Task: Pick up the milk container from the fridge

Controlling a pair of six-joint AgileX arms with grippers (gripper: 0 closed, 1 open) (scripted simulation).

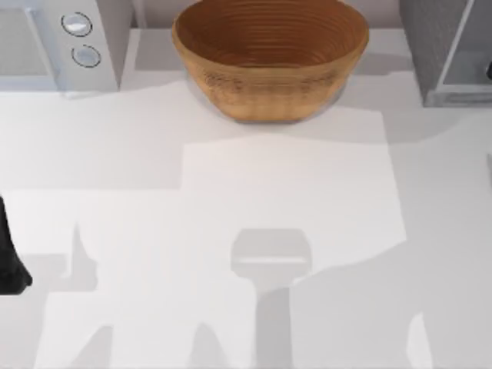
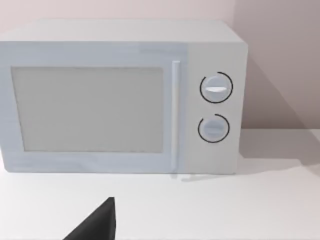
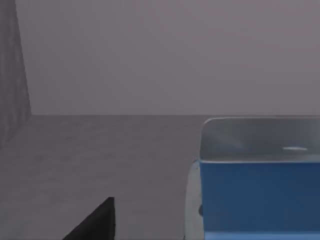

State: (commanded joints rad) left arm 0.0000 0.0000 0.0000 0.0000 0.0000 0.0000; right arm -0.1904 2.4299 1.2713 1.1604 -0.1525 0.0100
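Observation:
The milk container point(image 3: 260, 197) is a blue carton with a pale top and a white side. It stands on the grey floor of the fridge point(image 3: 100, 160), close in front of my right wrist camera. A black part of my right gripper point(image 3: 95, 225) shows beside the carton, apart from it. From above, the fridge point(image 1: 442, 54) is a dark speckled cabinet with a pale front panel at the table's back right. A dark sliver of my right arm point(image 1: 489, 71) sits at its edge. My left arm point(image 1: 9, 261) is parked at the left edge, and a black part of its gripper point(image 2: 95, 225) shows in the left wrist view.
A large brown woven basket point(image 1: 269, 58) stands at the back centre. A white microwave with two round knobs point(image 1: 61, 42) point(image 2: 120, 100) sits at the back left, facing my left wrist camera. The white tabletop point(image 1: 254, 231) stretches in front.

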